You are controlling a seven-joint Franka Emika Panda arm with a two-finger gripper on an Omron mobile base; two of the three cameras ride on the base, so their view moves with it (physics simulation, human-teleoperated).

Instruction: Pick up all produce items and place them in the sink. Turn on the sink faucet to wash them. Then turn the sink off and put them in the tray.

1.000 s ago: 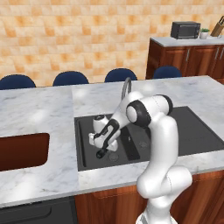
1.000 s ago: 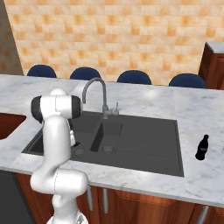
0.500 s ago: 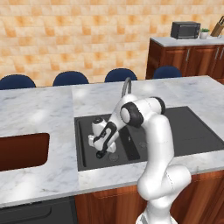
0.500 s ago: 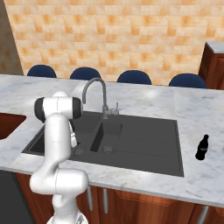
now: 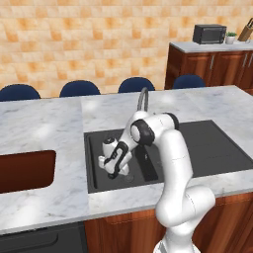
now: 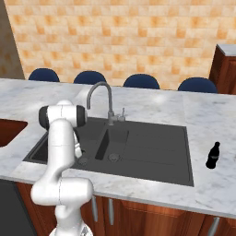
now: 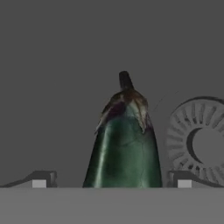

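Note:
In the hand view the produce item (image 7: pixel 124 148), a dark green elongated vegetable with a brownish stem end, lies on the black basin floor next to the round drain (image 7: pixel 199 140). My gripper (image 7: pixel 111 181) is open, one fingertip on each side of the vegetable, the right one closer. In the left base view my gripper (image 5: pixel 114 168) hangs low in the left basin of the black sink (image 5: pixel 202 148). The grey gooseneck faucet (image 5: pixel 143 96) rises behind my arm. The red-brown tray (image 5: pixel 24 170) is recessed in the counter at the left.
A small black bottle (image 6: pixel 212 156) stands on the marble counter right of the sink (image 6: pixel 156 147). The faucet (image 6: pixel 99 92) arches over the basins, and the tray's corner (image 6: pixel 7 131) shows at the left. Blue chairs (image 5: pixel 136 85) line the far side. A microwave (image 5: pixel 209 33) sits on the back cabinet.
My arm has swung left and down, bringing the gripper lower into the left basin. The base has not moved.

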